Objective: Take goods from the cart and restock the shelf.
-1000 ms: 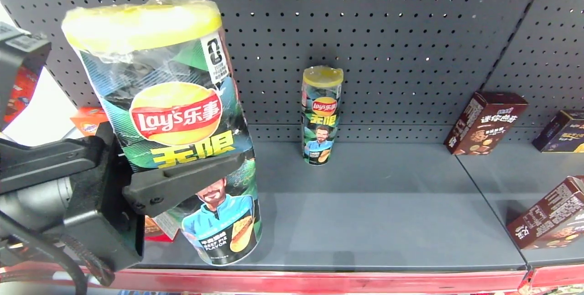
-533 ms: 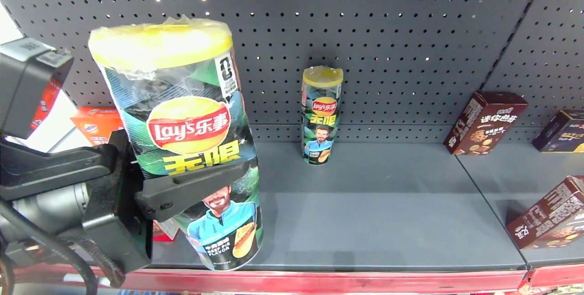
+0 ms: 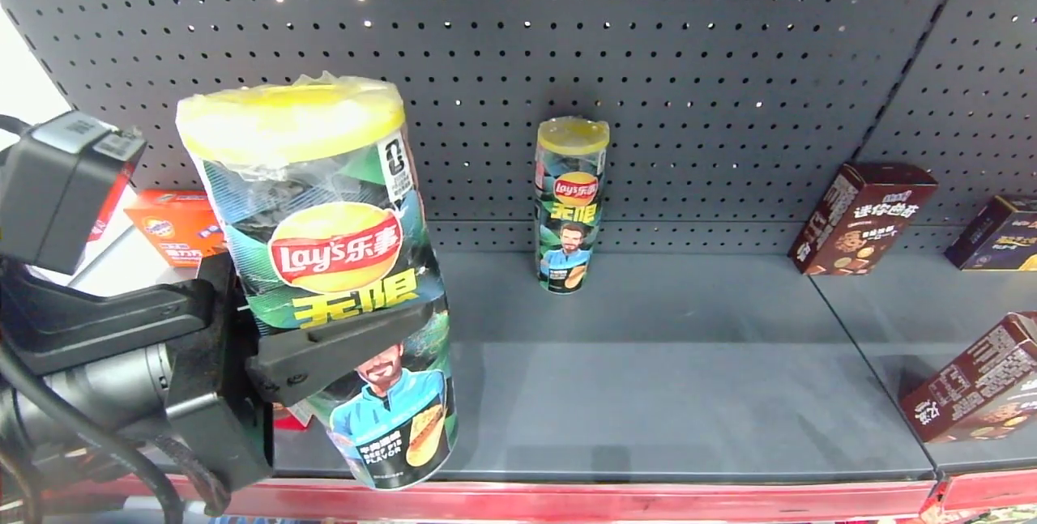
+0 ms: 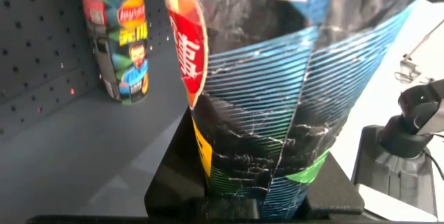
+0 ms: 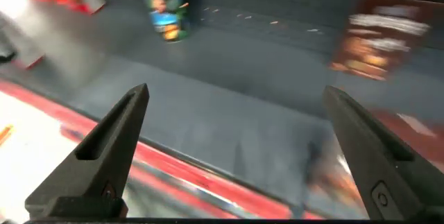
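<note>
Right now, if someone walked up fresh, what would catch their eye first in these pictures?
The big yellow-lidded chip can dominates, held nearly upright in the left claw at the front left edge of the grey shelf. A second can of the same kind stands alone at the back against the pegboard, and brown boxes sit off to the right.

Logo and flavour label on held chip can (image 3: pixel 332 257), same on standing can (image 3: pixel 571 208), lettering on brown box (image 3: pixel 863 220)
</note>
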Controlling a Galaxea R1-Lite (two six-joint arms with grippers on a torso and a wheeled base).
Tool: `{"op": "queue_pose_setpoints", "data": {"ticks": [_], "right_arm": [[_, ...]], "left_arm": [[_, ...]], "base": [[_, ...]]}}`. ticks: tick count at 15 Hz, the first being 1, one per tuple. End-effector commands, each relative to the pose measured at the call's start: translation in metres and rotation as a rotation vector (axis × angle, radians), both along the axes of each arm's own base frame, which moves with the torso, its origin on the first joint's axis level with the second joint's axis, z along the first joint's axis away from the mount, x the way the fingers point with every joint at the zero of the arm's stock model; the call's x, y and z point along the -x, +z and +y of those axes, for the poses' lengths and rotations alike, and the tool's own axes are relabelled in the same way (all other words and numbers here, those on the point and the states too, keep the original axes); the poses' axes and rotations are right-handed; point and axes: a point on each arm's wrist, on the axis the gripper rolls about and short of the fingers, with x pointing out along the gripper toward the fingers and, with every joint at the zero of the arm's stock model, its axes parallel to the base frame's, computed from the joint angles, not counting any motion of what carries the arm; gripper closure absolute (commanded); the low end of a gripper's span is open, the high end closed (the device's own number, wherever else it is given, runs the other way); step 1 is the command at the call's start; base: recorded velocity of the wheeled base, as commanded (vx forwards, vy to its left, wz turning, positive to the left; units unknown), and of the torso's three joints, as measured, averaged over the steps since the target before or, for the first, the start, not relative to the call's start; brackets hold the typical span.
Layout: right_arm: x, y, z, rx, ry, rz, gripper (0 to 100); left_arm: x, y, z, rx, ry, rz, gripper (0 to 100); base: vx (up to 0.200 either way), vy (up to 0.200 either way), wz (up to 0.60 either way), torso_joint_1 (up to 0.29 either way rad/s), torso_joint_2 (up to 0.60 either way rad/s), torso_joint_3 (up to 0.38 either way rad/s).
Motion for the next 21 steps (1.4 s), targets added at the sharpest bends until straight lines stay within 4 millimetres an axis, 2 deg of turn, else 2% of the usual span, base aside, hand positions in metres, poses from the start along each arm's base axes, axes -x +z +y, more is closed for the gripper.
{"op": "queue_pose_setpoints", "data": {"ticks": [1, 3, 5, 8, 9, 11, 13, 14, 16, 18, 21], "right_arm": [[-0.048, 0.012, 0.021, 0.033, 0.086, 0.104, 0], [-0.087, 0.015, 0.037, 0.057, 0.104, 0.098, 0], [-0.104, 0.014, 0.046, 0.049, 0.148, 0.079, 0], [-0.130, 0.026, 0.067, 0.102, 0.228, 0.036, 0], [-0.142, 0.032, 0.075, 0.133, 0.322, 0.003, 0], [-0.153, 0.035, 0.081, 0.149, 0.439, -0.026, 0], [-0.176, 0.044, 0.088, 0.129, 0.645, -0.080, 0], [-0.183, 0.043, 0.088, 0.126, 0.693, -0.089, 0], [-0.211, 0.035, 0.083, 0.113, 0.786, -0.140, 0], [-0.238, 0.029, 0.088, 0.116, 0.787, -0.191, 0], [-0.262, 0.024, 0.096, 0.113, 0.785, -0.184, 0]], "left_arm": [[0.003, -0.004, 0.002, -0.003, 0.001, 0.010, 100], [0.006, 0.000, 0.004, 0.023, 0.007, 0.020, 100], [0.006, 0.000, 0.004, 0.027, 0.007, 0.020, 100], [0.006, 0.001, 0.004, 0.028, 0.003, 0.019, 100], [0.007, 0.001, 0.004, 0.028, 0.002, 0.019, 100], [0.007, 0.000, 0.004, 0.026, 0.000, 0.023, 100], [0.008, -0.005, 0.005, 0.017, 0.005, 0.037, 100], [0.010, -0.005, 0.006, 0.019, 0.005, 0.036, 100], [0.016, -0.004, 0.010, 0.026, 0.005, 0.024, 100], [0.016, -0.004, 0.010, 0.029, 0.005, 0.023, 100], [0.015, -0.005, 0.009, 0.025, 0.004, 0.030, 100]], "base": [[0.000, 0.000, 0.00, 0.000, 0.00, 0.000], [0.000, 0.000, 0.00, 0.000, 0.00, 0.000], [0.000, 0.000, 0.00, 0.000, 0.00, 0.000], [0.000, 0.000, 0.00, 0.000, 0.00, 0.000], [0.000, 0.000, 0.00, 0.000, 0.00, 0.000], [0.000, 0.000, 0.00, 0.000, 0.00, 0.000], [0.000, 0.000, 0.00, 0.000, 0.00, 0.000], [0.000, 0.000, 0.00, 0.000, 0.00, 0.000], [0.000, 0.000, 0.00, 0.000, 0.00, 0.000], [0.000, 0.000, 0.00, 0.000, 0.00, 0.000], [0.000, 0.000, 0.00, 0.000, 0.00, 0.000]]}}
